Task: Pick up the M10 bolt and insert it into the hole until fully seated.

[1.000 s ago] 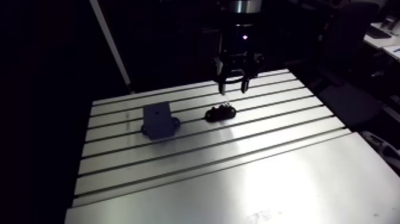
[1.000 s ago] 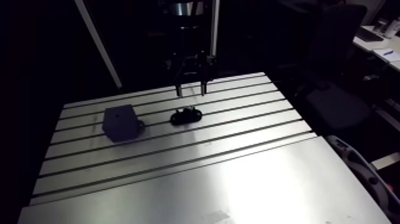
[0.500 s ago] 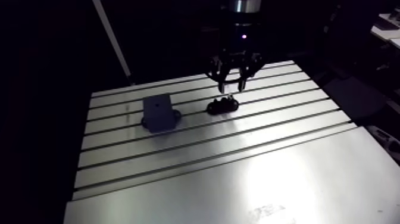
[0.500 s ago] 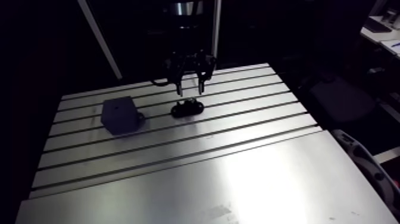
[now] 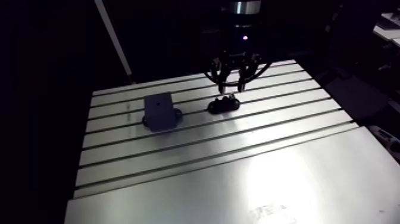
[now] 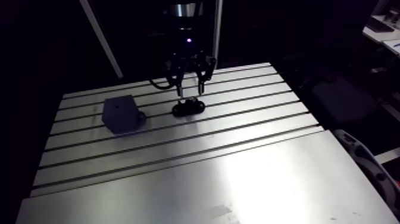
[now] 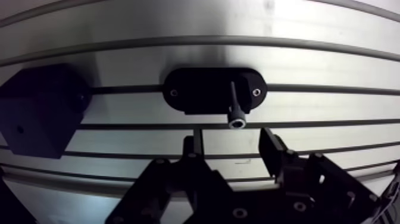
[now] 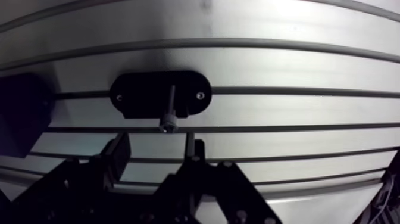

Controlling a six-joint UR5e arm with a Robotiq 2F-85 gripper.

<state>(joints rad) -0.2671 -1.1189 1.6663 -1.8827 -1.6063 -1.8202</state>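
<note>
We note that, against the earlier arm view, the claw (image 7: pixel 232 149) has come lower. Its tips now stand just above the black oval holder (image 7: pixel 196 89), where before a clear gap showed. The holder and the block sit on the same slats as before.

In the wrist view the claw's two fingers (image 7: pixel 271 149) stand wide apart. Nothing is held between them and they touch nothing.

The M10 bolt (image 7: pixel 234 107) is just ahead of the claw, in line with the gap between the fingers. It is seated in the holder, toward one end of it. Its shank runs from the holder toward the claw, and the head, with its hex socket facing us, is the end nearest the claw. We judge its long axis to be roughly upright, though the wide lens makes the exact tilt uncertain.

Beside the holder, apart from it along the same slot, sits a dark block (image 7: pixel 38 110) with a small hole (image 7: pixel 21 128) in its top face.

In the arm view, claw and holder lie in the upper centre of the frame and the block to their left, all on the slotted bench (image 5: pixel 238 179).
</note>
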